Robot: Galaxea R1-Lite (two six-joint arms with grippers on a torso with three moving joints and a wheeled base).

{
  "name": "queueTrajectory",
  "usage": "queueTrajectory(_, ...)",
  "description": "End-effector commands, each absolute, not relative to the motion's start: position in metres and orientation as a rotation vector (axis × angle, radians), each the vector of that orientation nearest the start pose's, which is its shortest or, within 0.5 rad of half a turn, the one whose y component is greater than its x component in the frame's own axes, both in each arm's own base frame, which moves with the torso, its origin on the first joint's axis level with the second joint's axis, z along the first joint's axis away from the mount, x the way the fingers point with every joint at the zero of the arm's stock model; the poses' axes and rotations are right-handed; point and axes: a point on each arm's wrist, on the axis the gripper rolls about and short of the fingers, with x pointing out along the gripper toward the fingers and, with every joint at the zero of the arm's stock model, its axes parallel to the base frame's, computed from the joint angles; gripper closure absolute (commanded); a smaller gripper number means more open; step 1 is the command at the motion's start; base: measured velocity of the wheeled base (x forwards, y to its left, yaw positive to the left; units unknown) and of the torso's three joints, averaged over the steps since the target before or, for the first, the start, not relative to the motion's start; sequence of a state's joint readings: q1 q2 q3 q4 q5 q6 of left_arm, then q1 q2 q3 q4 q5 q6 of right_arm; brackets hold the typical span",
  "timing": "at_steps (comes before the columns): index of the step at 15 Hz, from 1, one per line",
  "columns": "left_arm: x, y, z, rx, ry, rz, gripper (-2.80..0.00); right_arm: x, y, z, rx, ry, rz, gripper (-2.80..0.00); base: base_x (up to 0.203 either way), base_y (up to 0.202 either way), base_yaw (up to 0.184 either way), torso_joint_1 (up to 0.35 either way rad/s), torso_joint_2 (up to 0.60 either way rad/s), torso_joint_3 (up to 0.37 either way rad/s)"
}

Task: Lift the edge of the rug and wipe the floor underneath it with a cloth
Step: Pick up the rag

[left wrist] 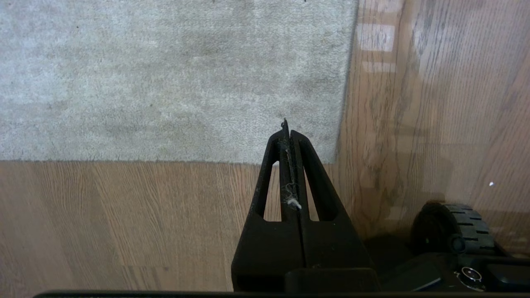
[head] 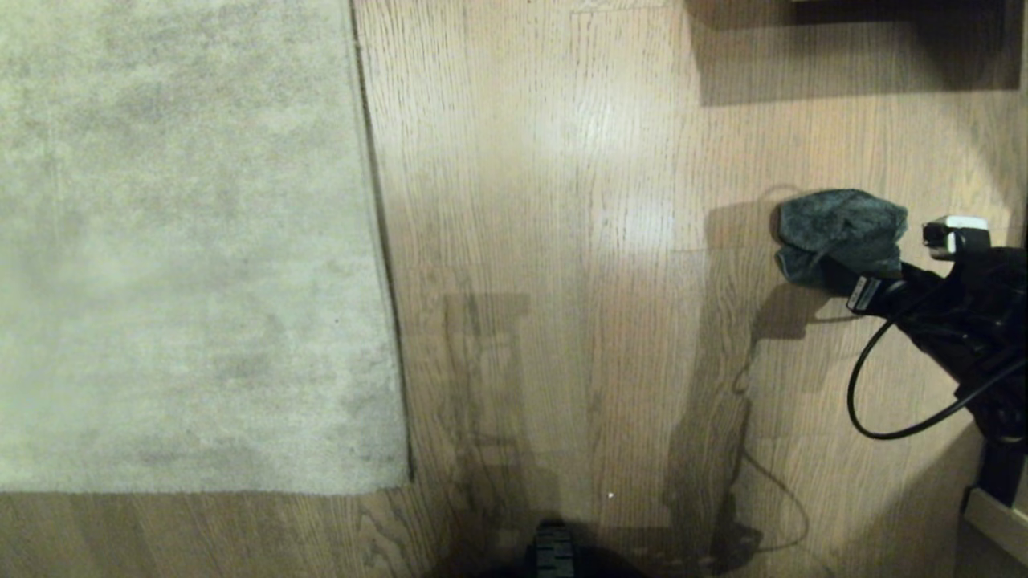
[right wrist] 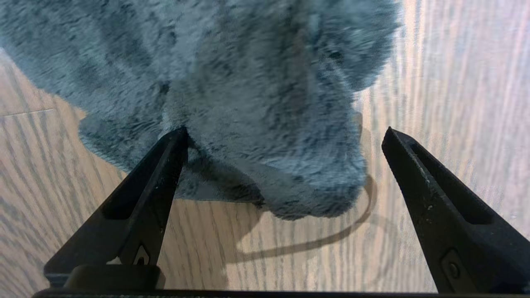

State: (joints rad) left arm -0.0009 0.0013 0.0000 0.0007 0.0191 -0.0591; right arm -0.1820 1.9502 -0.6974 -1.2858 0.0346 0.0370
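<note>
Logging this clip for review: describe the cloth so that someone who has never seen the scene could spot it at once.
Start from the rug on the robot's left and cross the bare wood floor to the far right. There, at the open right tool, lies the cloth: a crumpled, fuzzy, dark grey-teal lump, the only soft dark thing on the planks.

Rug [head: 185,241] lies left on floor [head: 562,241]; cloth [head: 843,229] far right

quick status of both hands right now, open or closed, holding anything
left hand: closed, empty, parked near the rug corner.
right hand: open at the cloth, not gripping it yet.
</note>
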Motion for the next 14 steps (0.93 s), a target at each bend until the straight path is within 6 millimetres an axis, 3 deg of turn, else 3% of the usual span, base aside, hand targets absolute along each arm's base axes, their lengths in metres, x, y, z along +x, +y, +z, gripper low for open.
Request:
queueTrajectory(1, -0.023, 0.000, 0.075, -0.060, 0.001, 0.019, 0.00, 0.335, -0.060, 0.139, 0.032, -0.037, -0.127, 0.00, 0.000, 0.000, 0.000, 0.000, 0.00, 0.000)
queueTrajectory(6, -0.023, 0.000, 0.076, -0.060, 0.001, 0.018, 0.00, 0.333, -0.057, 0.146, 0.026, -0.068, -0.099, 0.00, 0.000, 0.000, 0.000, 0.000, 0.00, 0.000)
queueTrajectory(14, -0.023, 0.000, 0.075, -0.060, 0.002, 0.019, 0.00, 0.312, -0.053, 0.178, 0.016, -0.145, -0.099, 0.00, 0.000, 0.000, 0.000, 0.000, 0.00, 0.000)
